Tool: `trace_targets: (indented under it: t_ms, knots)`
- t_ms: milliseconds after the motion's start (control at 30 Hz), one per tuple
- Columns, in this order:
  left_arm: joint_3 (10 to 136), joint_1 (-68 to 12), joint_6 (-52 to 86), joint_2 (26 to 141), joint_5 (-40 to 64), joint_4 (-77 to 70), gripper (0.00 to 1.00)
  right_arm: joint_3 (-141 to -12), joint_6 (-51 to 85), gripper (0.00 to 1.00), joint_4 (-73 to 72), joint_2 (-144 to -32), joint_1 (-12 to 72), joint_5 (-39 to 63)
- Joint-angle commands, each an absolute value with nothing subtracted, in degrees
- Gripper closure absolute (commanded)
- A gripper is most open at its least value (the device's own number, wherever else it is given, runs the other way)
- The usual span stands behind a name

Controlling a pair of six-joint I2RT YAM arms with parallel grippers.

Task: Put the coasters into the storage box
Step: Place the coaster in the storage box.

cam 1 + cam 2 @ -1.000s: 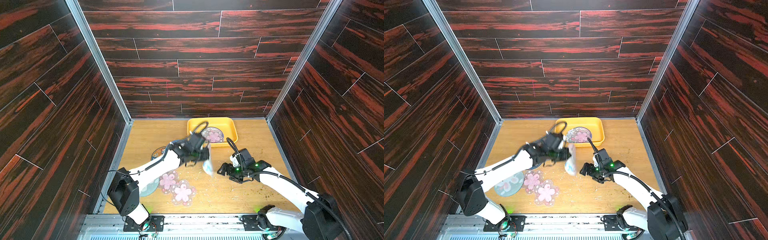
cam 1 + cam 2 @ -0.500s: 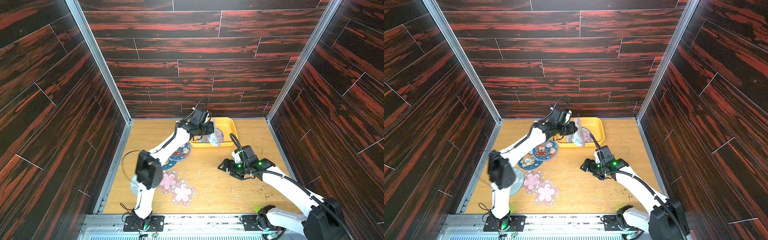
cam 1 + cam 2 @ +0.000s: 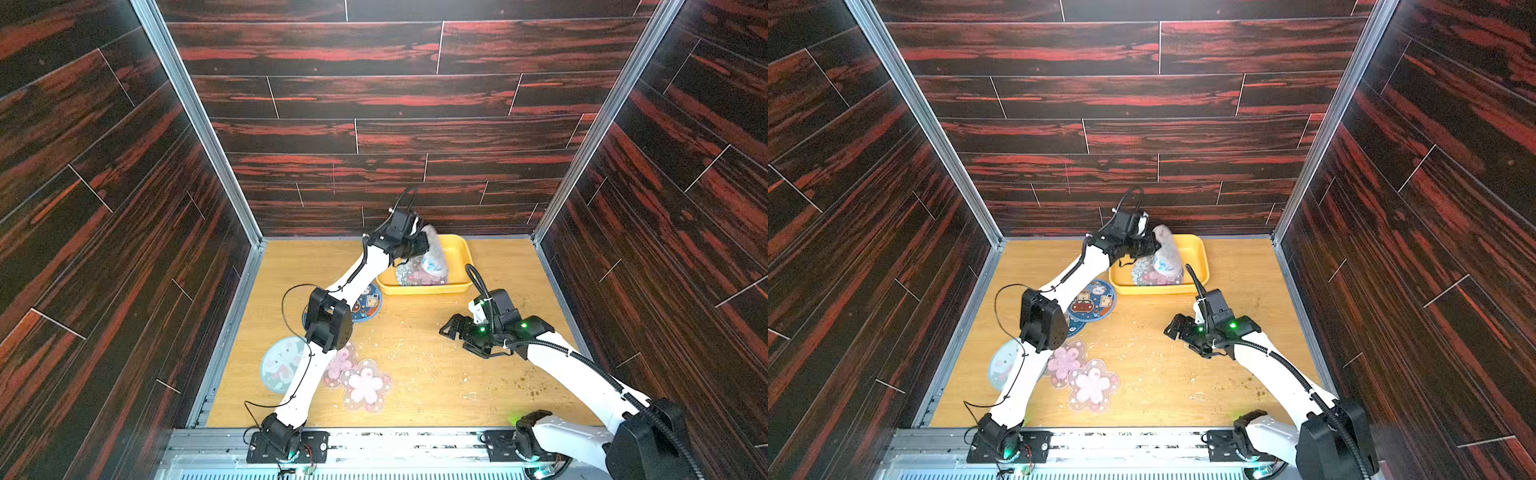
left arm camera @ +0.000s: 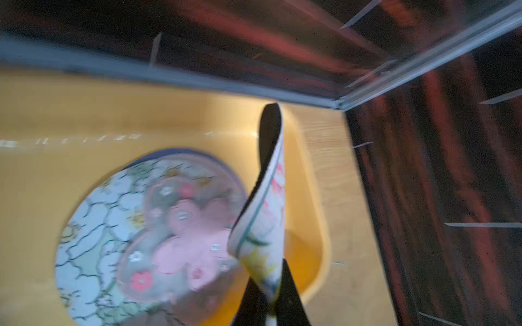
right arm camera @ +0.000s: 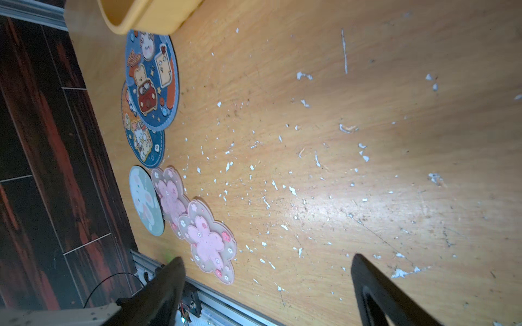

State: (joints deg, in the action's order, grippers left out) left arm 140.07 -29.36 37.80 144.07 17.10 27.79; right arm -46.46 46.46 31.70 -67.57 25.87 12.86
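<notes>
Left gripper is pinching the rim of a floppy printed coaster between closed jaws. The disc is curling upright, and its black underside is showing in the left wrist view. It is hanging over the yellow storage box, just right of the stack lying inside. The box is sitting at the far edge of the table, slightly right of centre.

A second ago this gripper was carrying the same coaster above mid-table. Half a second ago it was arriving at the box's near left corner, and now it is reaching farther in over the box. Inside, a white floral disc is lying flat with a pink blossom coaster on top, as before.

Meanwhile the right gripper is hovering with jaws spread wide and nothing between them. It is above bare, flecked table right of centre, keeping nearly the same spot as earlier.

With the left arm stretched far out, two overlapping blue cartoon coasters are showing just near-left of the box; a second ago the arm was covering them. A grey-green disc and two overlapping pink blossoms are still lying at the near left.
</notes>
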Motion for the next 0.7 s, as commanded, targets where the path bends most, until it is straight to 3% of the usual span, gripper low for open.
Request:
trace_targets:
  t_ms: [0,333,500,667]
  knots:
    - [139.4,-27.7,38.3,144.8,17.9,27.4,1.0,-48.5,47.0,0.08,32.6,-68.4,25.6,12.5]
    - [135.2,-26.3,34.7,143.2,11.2,36.2,1.0,-49.9,47.0,0.07,33.0,-69.5,25.5,12.5]
    - [133.0,-26.3,32.8,139.8,6.4,38.5,0.51,-50.5,46.4,0.07,32.4,-70.7,25.5,13.0]
    - [128.5,-26.3,32.1,134.7,5.3,38.4,0.36,-51.6,45.3,0.07,32.1,-72.3,25.5,13.8]
